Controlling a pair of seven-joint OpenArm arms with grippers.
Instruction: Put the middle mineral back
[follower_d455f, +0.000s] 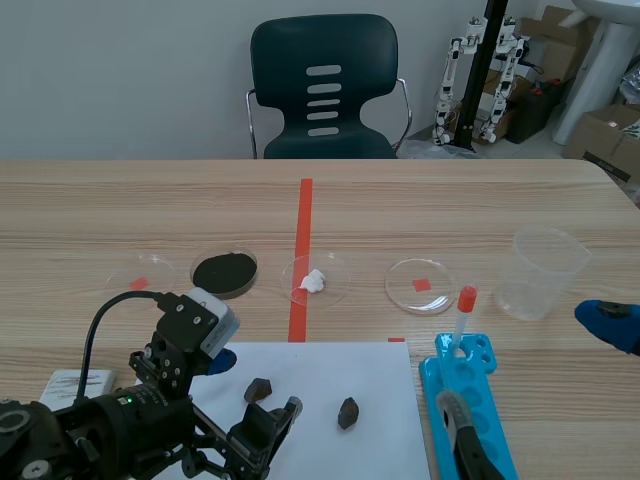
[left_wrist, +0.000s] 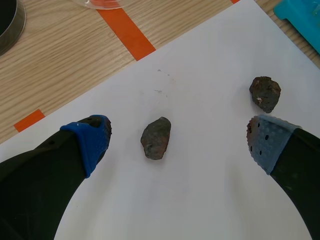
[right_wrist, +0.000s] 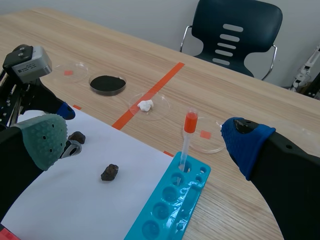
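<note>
On white paper sheet (left_wrist: 210, 190) at bench (follower_d455f: 450, 200) front, L side: left tool (left_wrist: 181, 142) released, fingers wide apart. Dark mineral (left_wrist: 156, 138) lies on sheet between them, touching neither pad. Second dark mineral (left_wrist: 265, 93) sits just beyond one pad, also on sheet. Right tool (right_wrist: 145, 135) likewise released, grasping nothing, held above bench's R side near blue rack (right_wrist: 170, 210) w/ red-capped tube (right_wrist: 189, 122). Past sheet, in a row: black-powder dish (follower_d455f: 224, 272), white-lump dish (follower_d455f: 315, 280), red-mark dish (follower_d455f: 420, 285), clear beaker (follower_d455f: 545, 270).
</note>
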